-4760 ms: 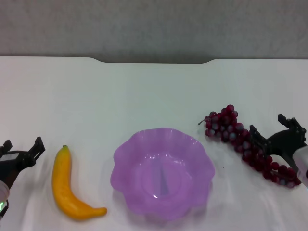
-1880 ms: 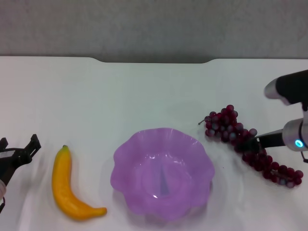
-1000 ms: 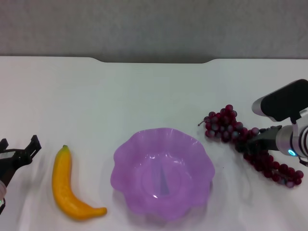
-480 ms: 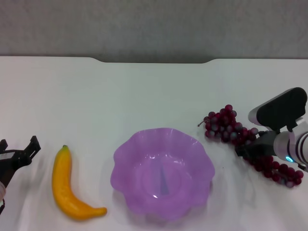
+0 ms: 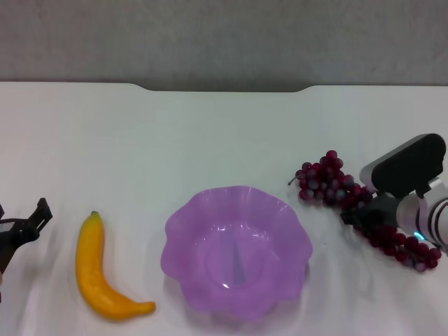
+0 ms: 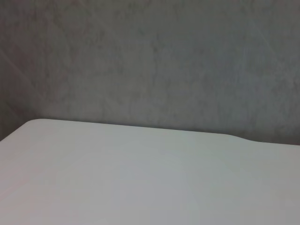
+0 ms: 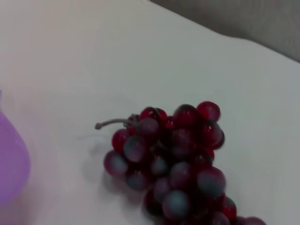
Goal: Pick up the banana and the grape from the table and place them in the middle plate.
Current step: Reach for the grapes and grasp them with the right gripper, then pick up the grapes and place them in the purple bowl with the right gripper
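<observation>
Resting low on the grape (image 5: 350,199) mid-bunch, right pincer (image 5: 355,215), grip impossible to tell. Parked at the surface (image 5: 210,133) edge beside the banana (image 5: 98,269), left pincer (image 5: 28,222) spread open, empty.

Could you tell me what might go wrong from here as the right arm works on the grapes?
The right gripper sits at the middle of the grape, a long loose bunch, so either end may sag or swing on lifting. The middle plate looks light; trailing grapes could catch its wavy rim and shift it. The banana lies near the left gripper, which could nudge it.
</observation>
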Available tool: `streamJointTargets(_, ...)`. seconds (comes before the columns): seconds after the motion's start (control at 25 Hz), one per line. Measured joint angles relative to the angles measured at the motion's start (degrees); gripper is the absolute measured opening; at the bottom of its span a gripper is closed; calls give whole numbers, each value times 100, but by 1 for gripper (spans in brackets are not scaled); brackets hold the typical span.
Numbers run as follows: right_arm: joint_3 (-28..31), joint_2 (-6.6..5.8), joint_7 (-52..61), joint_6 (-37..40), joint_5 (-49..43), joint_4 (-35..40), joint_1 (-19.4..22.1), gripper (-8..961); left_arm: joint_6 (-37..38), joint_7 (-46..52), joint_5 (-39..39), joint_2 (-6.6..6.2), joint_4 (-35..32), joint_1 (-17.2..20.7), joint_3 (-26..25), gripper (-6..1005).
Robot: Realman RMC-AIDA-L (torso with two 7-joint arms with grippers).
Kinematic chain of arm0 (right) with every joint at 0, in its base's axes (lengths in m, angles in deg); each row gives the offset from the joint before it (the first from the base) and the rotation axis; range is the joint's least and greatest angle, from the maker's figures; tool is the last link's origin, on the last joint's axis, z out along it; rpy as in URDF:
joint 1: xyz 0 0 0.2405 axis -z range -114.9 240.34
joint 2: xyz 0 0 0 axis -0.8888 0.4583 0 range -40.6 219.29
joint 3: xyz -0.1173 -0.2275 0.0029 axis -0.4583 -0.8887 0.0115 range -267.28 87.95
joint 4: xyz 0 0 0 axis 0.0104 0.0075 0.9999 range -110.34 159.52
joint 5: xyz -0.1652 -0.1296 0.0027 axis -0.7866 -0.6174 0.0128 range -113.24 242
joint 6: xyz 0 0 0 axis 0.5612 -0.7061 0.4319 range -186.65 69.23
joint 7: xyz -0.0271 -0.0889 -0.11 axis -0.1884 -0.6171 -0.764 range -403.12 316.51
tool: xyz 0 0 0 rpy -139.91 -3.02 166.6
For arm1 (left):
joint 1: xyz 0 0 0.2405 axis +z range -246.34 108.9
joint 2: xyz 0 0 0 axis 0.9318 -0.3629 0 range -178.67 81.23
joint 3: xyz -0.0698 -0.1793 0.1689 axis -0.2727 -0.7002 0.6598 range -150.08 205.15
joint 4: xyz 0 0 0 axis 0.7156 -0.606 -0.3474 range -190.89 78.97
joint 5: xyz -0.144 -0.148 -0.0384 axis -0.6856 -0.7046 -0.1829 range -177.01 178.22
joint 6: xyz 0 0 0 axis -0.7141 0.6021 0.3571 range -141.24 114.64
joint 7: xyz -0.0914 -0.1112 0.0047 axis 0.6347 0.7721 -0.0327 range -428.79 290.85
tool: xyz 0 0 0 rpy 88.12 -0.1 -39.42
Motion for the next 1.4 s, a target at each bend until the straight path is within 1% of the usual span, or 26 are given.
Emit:
streamJointTargets(0.2, -144, 5, 13, 157, 4, 54, 21, 851, 5, -10, -1, -2, -3, 0, 0, 838)
streamJointTargets(0.28, -164, 5, 17, 179, 41, 60, 31, 747, 7, -4, -1, -3, 1, 0, 0, 837)
streamJointTargets(0.76, -267, -10, 23, 610, 223, 52, 301, 513, 11, 5, -1, -8, -4, 16, 0, 832)
streamJointTargets(0.96, -333, -9, 23, 745, 292, 59, 315, 446, 11, -9, -1, -8, 5, 18, 0, 829)
streamJointTargets(1.4, -345, -3, 23, 778, 299, 19, 367, 337, 10, -11, -1, 4, 14, 25, 0, 824)
